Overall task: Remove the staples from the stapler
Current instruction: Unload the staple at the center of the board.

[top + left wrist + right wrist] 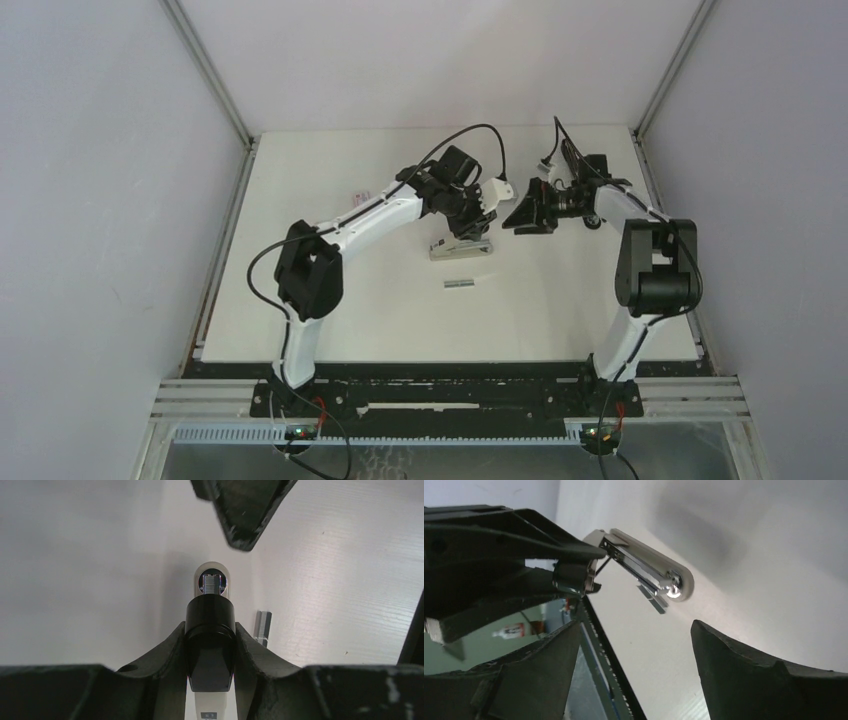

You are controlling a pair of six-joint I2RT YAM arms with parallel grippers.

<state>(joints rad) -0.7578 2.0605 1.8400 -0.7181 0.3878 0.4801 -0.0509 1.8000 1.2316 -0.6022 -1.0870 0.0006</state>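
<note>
My left gripper is pinched on the black upper part of the stapler, its base resting on the table near the middle of the workspace. The stapler's white, round-ended base with its chrome insert sticks out past the fingertips toward the right side. My right gripper sits just beside that white end, its fingers spread wide with nothing between them and not touching the stapler. The staples lie as a short grey strip flat on the table, on the near side of the left gripper and apart from it. Between that strip and the gripper rests the stapler's base. A small pink-and-white box sits on the table to the left, beside my left arm, and any print on it is too small to read. In the left wrist view a small label shows on the white part below the clamped black section, but its marks are too blurred to read.
</note>
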